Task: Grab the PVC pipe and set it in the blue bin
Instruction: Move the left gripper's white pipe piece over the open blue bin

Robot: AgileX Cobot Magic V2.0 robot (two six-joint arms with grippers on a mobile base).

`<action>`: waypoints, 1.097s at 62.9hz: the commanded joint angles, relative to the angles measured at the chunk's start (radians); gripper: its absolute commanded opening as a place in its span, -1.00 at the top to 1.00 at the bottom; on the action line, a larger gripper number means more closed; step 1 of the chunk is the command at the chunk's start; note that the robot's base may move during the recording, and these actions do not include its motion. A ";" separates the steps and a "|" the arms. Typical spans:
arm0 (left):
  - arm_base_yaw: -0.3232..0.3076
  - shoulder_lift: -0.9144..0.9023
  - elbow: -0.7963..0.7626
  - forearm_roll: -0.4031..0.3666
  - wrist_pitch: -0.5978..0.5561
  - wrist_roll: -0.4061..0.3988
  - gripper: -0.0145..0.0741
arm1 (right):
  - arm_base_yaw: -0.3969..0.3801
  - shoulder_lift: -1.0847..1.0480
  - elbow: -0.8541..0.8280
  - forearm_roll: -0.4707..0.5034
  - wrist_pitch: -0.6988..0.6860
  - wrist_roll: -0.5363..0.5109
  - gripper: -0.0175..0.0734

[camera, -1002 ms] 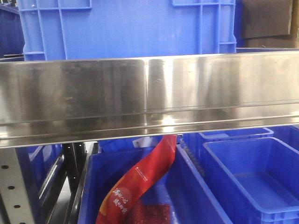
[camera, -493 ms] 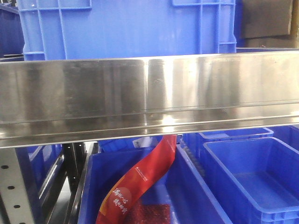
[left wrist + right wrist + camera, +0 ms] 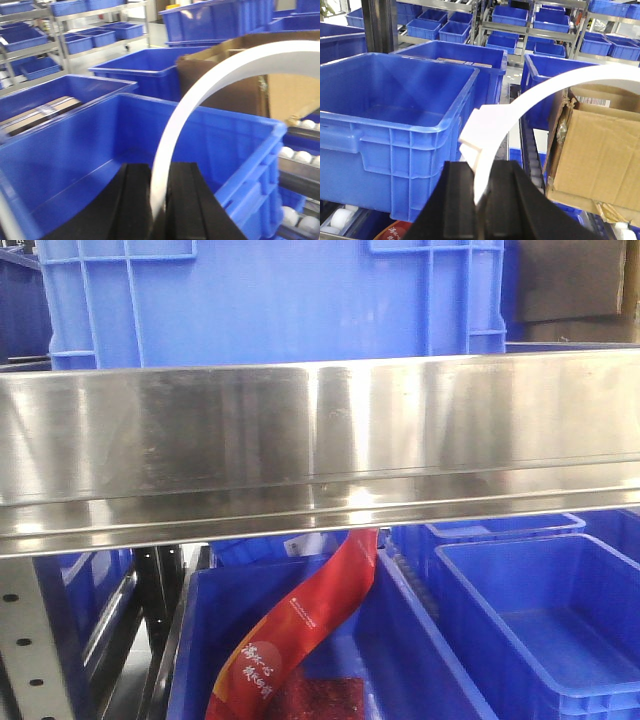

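A white curved PVC pipe piece (image 3: 200, 95) arcs up from my left gripper (image 3: 160, 175), whose black jaws are shut on its lower end. It hangs over a large empty blue bin (image 3: 75, 150). In the right wrist view my right gripper (image 3: 480, 172) is shut on a white curved pipe piece (image 3: 545, 90) with a squared-off end. It stands beside a large empty blue bin (image 3: 400, 117) at the left. I cannot tell whether both grippers hold one piece. Neither gripper nor the pipe shows in the front view.
A steel shelf beam (image 3: 320, 440) fills the front view, with a big blue bin (image 3: 270, 300) above it. Below it are blue bins (image 3: 540, 620) and a red bag (image 3: 300, 630). A cardboard box (image 3: 600, 150) stands at the right. White conveyor rollers (image 3: 295, 150) show.
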 commanded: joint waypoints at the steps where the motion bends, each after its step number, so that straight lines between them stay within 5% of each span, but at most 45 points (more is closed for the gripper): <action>1: -0.039 0.025 -0.010 0.000 -0.063 0.001 0.92 | 0.000 0.005 -0.007 -0.001 -0.016 -0.004 0.98; 28: -0.100 0.128 -0.032 0.000 -0.212 0.001 0.92 | 0.000 0.005 -0.007 -0.001 -0.014 -0.004 0.98; 69: -0.100 0.304 -0.138 0.175 -0.368 0.001 0.92 | 0.000 0.005 -0.007 -0.001 -0.002 -0.004 0.98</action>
